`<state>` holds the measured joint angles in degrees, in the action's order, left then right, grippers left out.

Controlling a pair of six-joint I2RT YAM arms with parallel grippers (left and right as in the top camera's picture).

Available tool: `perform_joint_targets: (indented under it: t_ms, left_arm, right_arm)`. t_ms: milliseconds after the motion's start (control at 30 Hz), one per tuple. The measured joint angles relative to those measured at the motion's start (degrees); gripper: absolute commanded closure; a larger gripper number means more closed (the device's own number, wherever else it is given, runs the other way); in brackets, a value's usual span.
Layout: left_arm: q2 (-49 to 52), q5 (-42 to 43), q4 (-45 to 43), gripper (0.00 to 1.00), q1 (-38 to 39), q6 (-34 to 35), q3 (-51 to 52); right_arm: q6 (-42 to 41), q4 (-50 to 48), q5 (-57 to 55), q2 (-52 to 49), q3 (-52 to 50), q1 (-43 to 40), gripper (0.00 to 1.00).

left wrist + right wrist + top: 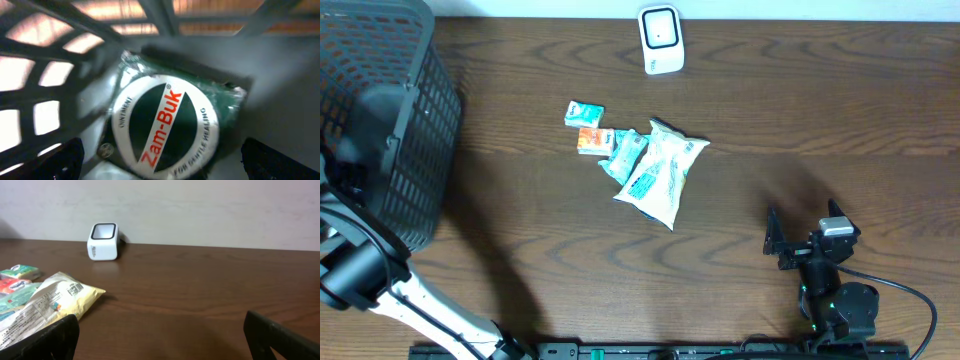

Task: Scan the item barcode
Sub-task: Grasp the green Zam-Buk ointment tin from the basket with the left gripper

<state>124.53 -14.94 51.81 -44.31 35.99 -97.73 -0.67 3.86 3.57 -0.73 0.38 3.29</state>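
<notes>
Green-and-white Zam-Buk tin (165, 132) lay on the floor of the black mesh basket (30, 75), right beneath the left gripper (170, 162), jaws wide and empty either side of it. That looked like the drop-off spot for scanned goods. Right gripper (162, 337) hung wide too, holding nothing, facing the scanner (104, 241), with the snack packets (45, 305) off to the left.

Green-and-white Zam-Buk tin (165, 130) lies label-up in the basket (410, 130); the white scanner (661, 39) stands upright.
</notes>
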Motion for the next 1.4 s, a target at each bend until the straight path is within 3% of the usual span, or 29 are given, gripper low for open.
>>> perform_joint_targets:
  t_ms: [100, 233, 400, 600, 733, 1100, 1400]
  left_arm:
    - [0.6, -0.1, -0.5, 0.02, 0.0, 0.0, -0.3]
    - [0.8, 0.0, -1.9, 0.14, -0.1, -1.5, -0.3]
    - [1.0, -0.2, -2.8, 0.39, -0.1, -3.5, -0.3]
    - [1.2, 1.0, -2.8, 0.41, -0.4, -5.5, -0.4]
    - [1.1, 3.0, -2.8, 0.53, -0.8, -8.2, -0.7]
    - [-3.1, 11.3, -4.3, 0.54, 1.5, -9.5, -0.3]
    - [-22.9, 22.6, -10.5, 0.53, 5.3, -9.5, -0.2]
  right_arm:
    - [0.0, 0.0, 0.0, 0.0, 0.0, 0.0, 0.01]
    - [0.0, 0.0, 0.0, 0.0, 0.0, 0.0, 0.01]
    - [0.0, 0.0, 0.0, 0.0, 0.0, 0.0, 0.01]
    - [0.0, 0.0, 0.0, 0.0, 0.0, 0.0, 0.01]
    - [0.0, 0.0, 0.0, 0.0, 0.0, 0.0, 0.01]
    - [0.0, 0.0, 0.0, 0.0, 0.0, 0.0, 0.01]
    - [0.0, 0.0, 0.0, 0.0, 0.0, 0.0, 0.01]
